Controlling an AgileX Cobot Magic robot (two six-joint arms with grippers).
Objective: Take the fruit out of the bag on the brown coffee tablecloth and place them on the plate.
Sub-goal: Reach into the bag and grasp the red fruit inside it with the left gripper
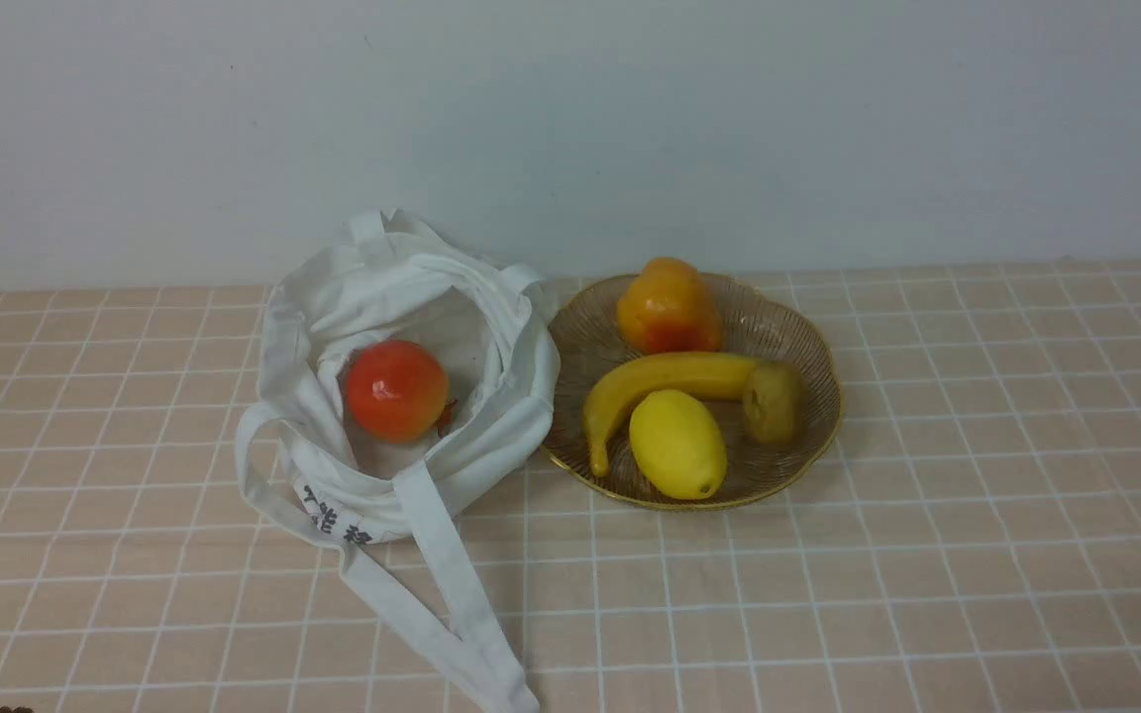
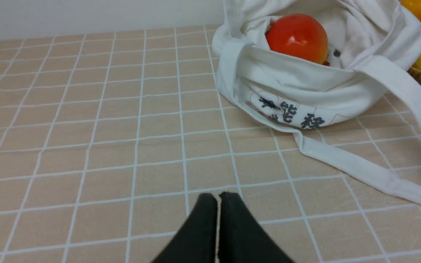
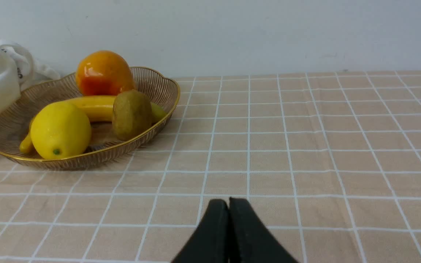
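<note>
The red-orange fruit (image 1: 396, 389) lies inside the open white bag (image 1: 333, 297) on the checked tablecloth (image 1: 927, 495); it also shows in the left wrist view (image 2: 297, 37), in the bag (image 2: 298, 87). The gold wire plate (image 1: 808, 347) stands right beside the bag and shows in the right wrist view (image 3: 159, 87). My left gripper (image 2: 218, 197) is shut and empty, low over the cloth, well short of the bag. My right gripper (image 3: 228, 202) is shut and empty over bare cloth, apart from the plate. Neither gripper shows in the front view.
The plate holds an orange-yellow pepper-shaped fruit (image 1: 668, 305), a banana (image 1: 660, 381), a lemon (image 1: 677, 444) and a brown kiwi (image 1: 772, 400). The bag's long straps (image 1: 452, 584) trail toward the near table edge. A pale wall stands behind the table.
</note>
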